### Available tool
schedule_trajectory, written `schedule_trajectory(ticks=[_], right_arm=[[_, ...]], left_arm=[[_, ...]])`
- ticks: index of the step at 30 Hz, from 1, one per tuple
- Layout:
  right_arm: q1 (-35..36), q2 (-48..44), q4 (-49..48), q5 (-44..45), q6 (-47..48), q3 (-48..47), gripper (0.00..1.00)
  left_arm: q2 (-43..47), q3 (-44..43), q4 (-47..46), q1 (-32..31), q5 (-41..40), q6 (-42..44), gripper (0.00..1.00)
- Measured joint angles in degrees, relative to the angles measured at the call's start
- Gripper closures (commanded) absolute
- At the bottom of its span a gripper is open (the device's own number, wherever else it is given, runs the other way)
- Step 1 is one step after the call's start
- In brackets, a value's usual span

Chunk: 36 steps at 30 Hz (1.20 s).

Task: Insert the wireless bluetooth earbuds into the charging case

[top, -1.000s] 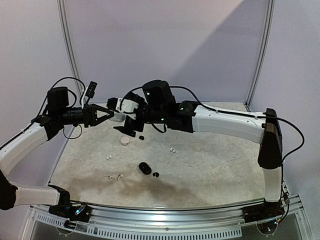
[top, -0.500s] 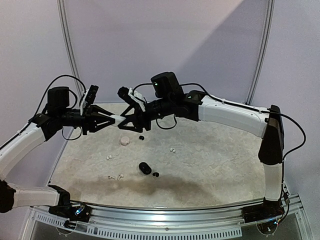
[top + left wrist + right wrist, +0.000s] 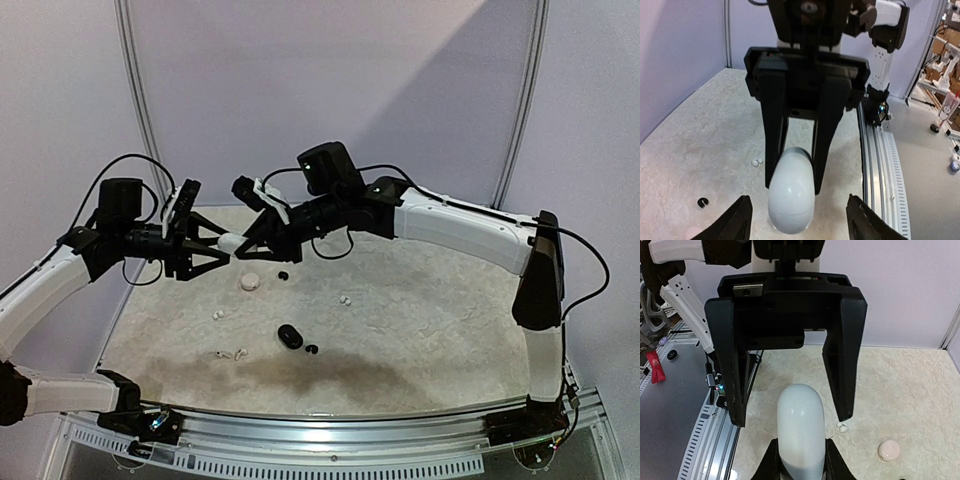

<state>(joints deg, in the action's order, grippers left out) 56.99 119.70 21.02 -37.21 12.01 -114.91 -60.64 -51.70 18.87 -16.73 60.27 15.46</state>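
The smooth white egg-shaped plastic charging case (image 3: 790, 197) hangs closed in the air above the far left part of the mottled beige tabletop (image 3: 430, 320), between the facing ends of the 2 arms. The right gripper (image 3: 794, 184) has its jaws pinching the end of the case nearer to it. In the right wrist view its black fingers (image 3: 771, 460) press against both flanks of the case. The left gripper (image 3: 791, 419) faces it head-on with jaws spread wide, 1 finger on each side of the case with a clear gap between, touching nothing.

The earbuds lie loose on the tabletop below. A pair of tiny white earbuds (image 3: 345, 299) sits near the middle. Another pair of white earbuds (image 3: 218, 315) lies to the left, and a close pair of white earbuds (image 3: 232, 353) lies nearer the arm bases. 1 glossy black earbud (image 3: 283, 275) rests beside a pale pinkish round case (image 3: 250, 284) under the grippers. A second black earbud (image 3: 312, 349) lies just beside a black pebble-shaped case (image 3: 290, 336).
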Motion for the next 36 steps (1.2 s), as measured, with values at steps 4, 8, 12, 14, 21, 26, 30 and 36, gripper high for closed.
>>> schedule_trajectory(ticks=[4, 8, 12, 14, 21, 26, 30, 36], right_arm=[[0.00, 0.00, 0.96, 1.20, 0.68, 0.00, 1.00], [0.04, 0.00, 1.31, 1.42, 1.22, -0.02, 1.00], [0.04, -0.02, 1.68, 1.51, 1.49, -0.09, 1.00], [0.00, -0.02, 1.79, 1.46, 1.64, -0.13, 1.00], [0.00, -0.04, 2.08, 1.57, 1.88, -0.15, 0.51], [0.09, -0.04, 0.90, 4.72, 1.38, -0.15, 0.40], [0.39, -0.07, -0.42, 6.73, 1.38, -0.11, 0.39], [0.92, -0.09, -0.66, 8.44, 1.44, 0.15, 0.39]], left_arm=[[0.00, 0.00, 5.11, -0.04, -0.90, 3.89, 0.60], [-0.02, 0.04, 4.35, -0.15, -1.77, 2.03, 0.73], [-0.02, 0.11, 3.08, -0.59, -2.93, 0.15, 0.89], [-0.02, 0.13, 2.67, -0.81, -3.34, -0.11, 0.99], [0.00, 0.13, 2.64, -1.22, -3.85, -0.37, 1.00], [0.87, 0.44, 2.25, -2.14, -4.98, 1.95, 1.00], [3.15, 1.03, 2.10, -2.32, -7.63, 6.08, 1.00], [4.15, 1.03, 4.28, -2.43, -9.77, 15.10, 1.00]])
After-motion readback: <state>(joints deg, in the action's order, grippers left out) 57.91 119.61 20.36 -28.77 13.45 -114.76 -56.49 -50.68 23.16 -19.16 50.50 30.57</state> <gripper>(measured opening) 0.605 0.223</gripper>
